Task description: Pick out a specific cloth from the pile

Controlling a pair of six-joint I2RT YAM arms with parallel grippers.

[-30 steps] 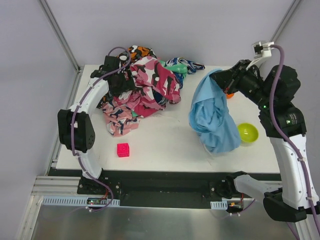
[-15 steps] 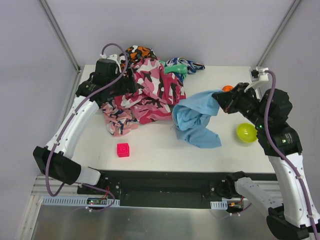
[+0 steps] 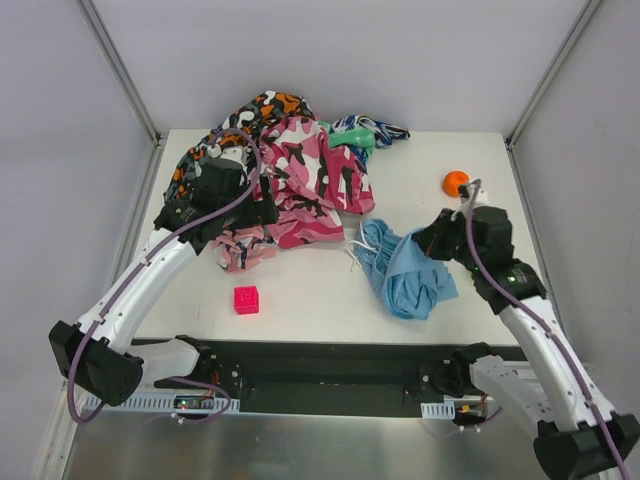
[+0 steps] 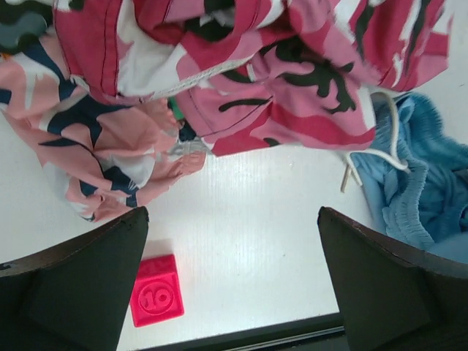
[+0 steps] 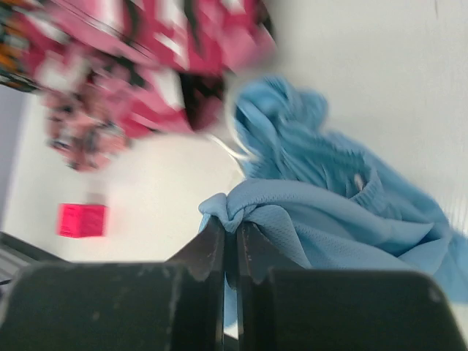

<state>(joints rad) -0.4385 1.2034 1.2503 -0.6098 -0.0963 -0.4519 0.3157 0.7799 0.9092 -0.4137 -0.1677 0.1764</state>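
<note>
- My right jaws are closed on a bunched ridge of the plain light-blue soft cloth (image 5: 329, 197), at the lower centre of the right wrist view. I judge that pinching a gathered fold gives a surer hold on such limp fabric than a flat edge would.
- The cloth lies crumpled on the white table (image 3: 330, 290), right of centre in the top view. It is just beside the right edge of the heap of pink, orange-black and salmon camouflage cloths (image 3: 290, 170) at the upper left.
- Its thin white drawstrings (image 3: 355, 255) trail toward the heap. I cannot tell whether they touch it.
- My left jaws stand wide apart and grip nothing, hovering over the heap's near edge. Between them I see bare table, with pink camouflage above.
- A small red cube (image 3: 246, 299) sits at the lower left and an orange ball (image 3: 456, 182) at the upper right, both apart from the cloth.
- I judge the picking-out nearly complete, since the cloth rests outside the heap. Releasing it looks like the remaining step.
</note>
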